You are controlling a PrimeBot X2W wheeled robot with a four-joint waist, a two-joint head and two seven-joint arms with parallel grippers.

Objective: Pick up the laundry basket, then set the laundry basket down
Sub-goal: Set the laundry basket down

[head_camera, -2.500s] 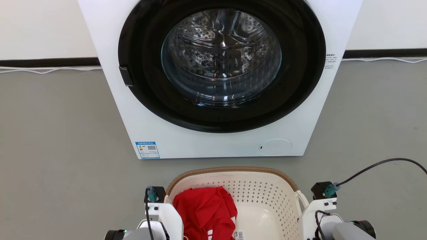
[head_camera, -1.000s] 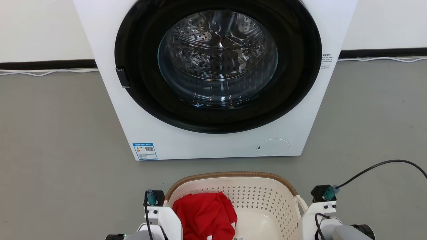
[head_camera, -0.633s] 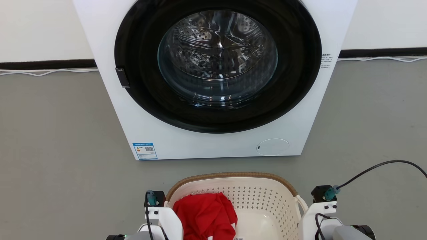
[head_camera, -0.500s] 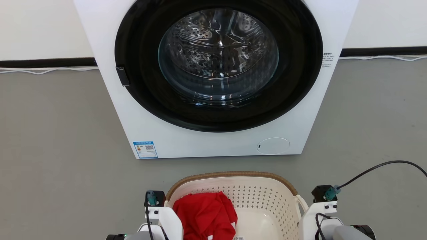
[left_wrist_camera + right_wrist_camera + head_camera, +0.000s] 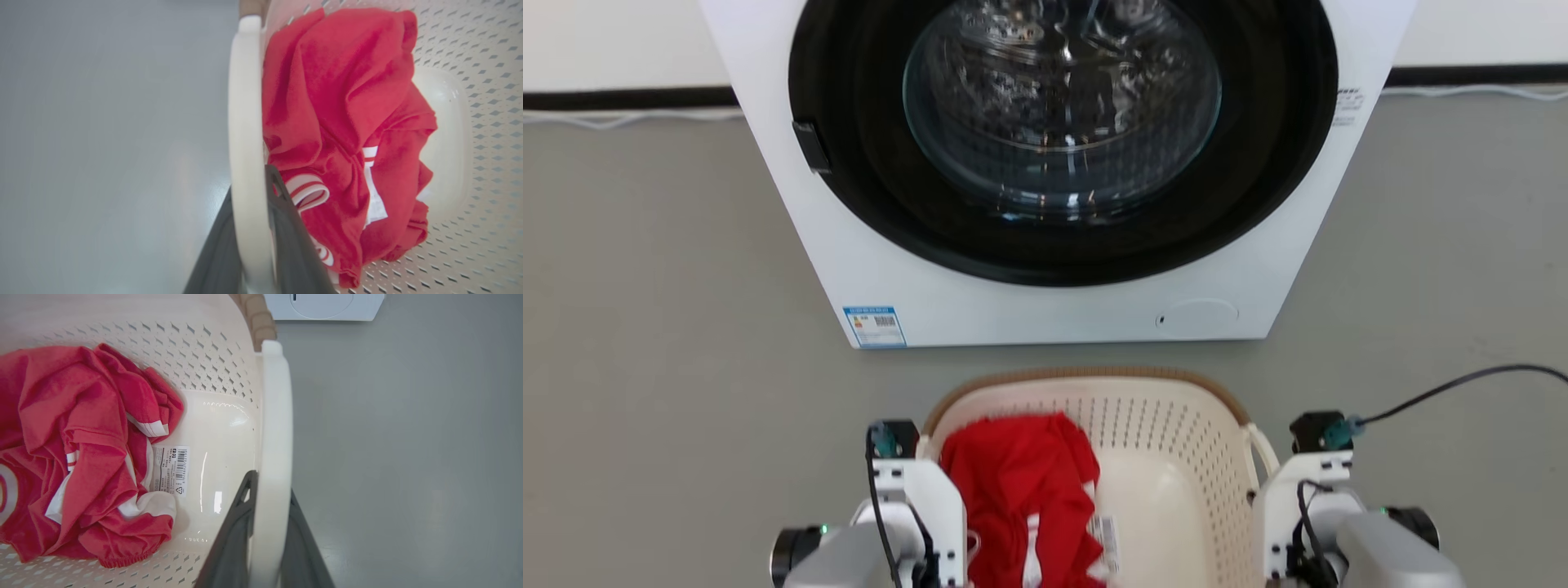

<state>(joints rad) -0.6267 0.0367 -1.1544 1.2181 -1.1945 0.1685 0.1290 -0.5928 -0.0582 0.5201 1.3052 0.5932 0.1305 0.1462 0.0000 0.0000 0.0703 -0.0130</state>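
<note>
The laundry basket (image 5: 1176, 408), cream with perforated walls and a brown rim, sits at the bottom middle of the head view, just in front of the washing machine. A red garment (image 5: 1013, 482) lies in its left half. My left gripper (image 5: 251, 188) is shut on the basket's left loop handle (image 5: 243, 102), one dark finger on each side of it. My right gripper (image 5: 271, 486) is shut on the right loop handle (image 5: 278, 408) in the same way. In the head view both white wrists flank the basket and hide the fingers. Whether the basket touches the floor I cannot tell.
A white washing machine (image 5: 1045, 314) with a round dark door stands close ahead on the grey floor (image 5: 670, 327). A black cable (image 5: 1462, 382) runs from my right wrist off to the right. Bare floor lies to both sides of the basket.
The whole head picture has shifted: washer and basket sit higher and look nearer, so the camera has moved. Both grippers hold the handles as before.
</note>
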